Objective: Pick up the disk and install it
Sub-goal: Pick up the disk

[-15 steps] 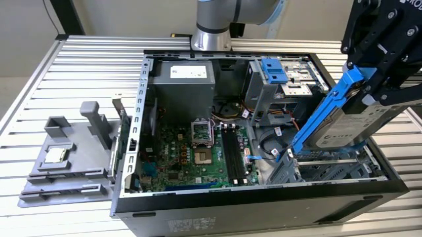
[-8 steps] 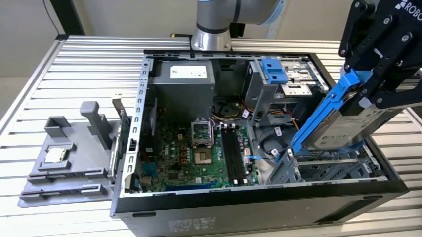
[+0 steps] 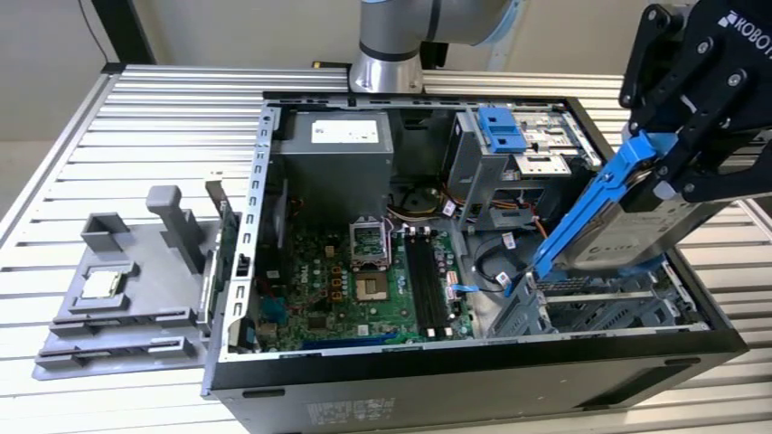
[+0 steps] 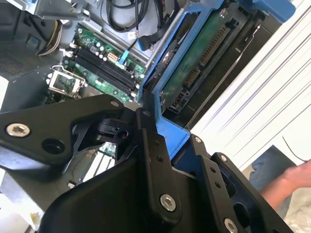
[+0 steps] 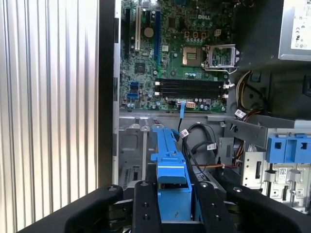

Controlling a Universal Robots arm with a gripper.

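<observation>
– Slatted metal surface (image 3: 157, 99) in the exterior view, with an open computer case (image 3: 483, 384) lying on its side. Why like that?
– Probably so its inside faces up and the arm can come in from above. Outside the case, on the exterior view's left, a grey fixture (image 3: 121, 316) holds a processor chip (image 3: 103, 283).
– And the disk (image 3: 627, 226)?
– Off the surface, in the air over the case's drive cage (image 3: 603, 312). It's nearly upright, its low end inside the case opening. The claw (image 3: 682, 154) is clamped on its upper end.
– Why upright?
– My guess is that this lines its blue rail frame (image 3: 591, 212) up with the cage. It isn't seated.
– Second wrist view?
– The disk (image 4: 199, 63) shows its green circuit-board side and connector end. The claw (image 4: 180, 153) pinches the rail frame (image 4: 167, 121), one black finger on each side, which I'd say keeps pressure off the board. The case's motherboard (image 4: 102, 58) lies beyond. A person's hand (image 4: 291, 177) is outside the case, well apart from the disk.
– First wrist view?
– It looks along the held rail frame (image 5: 170, 162) from the claw (image 5: 176, 204), towards the drive cage (image 5: 133, 145). The motherboard (image 5: 175, 48) lies further inside the case. The grip looks centred, so the disk hangs straight.
</observation>
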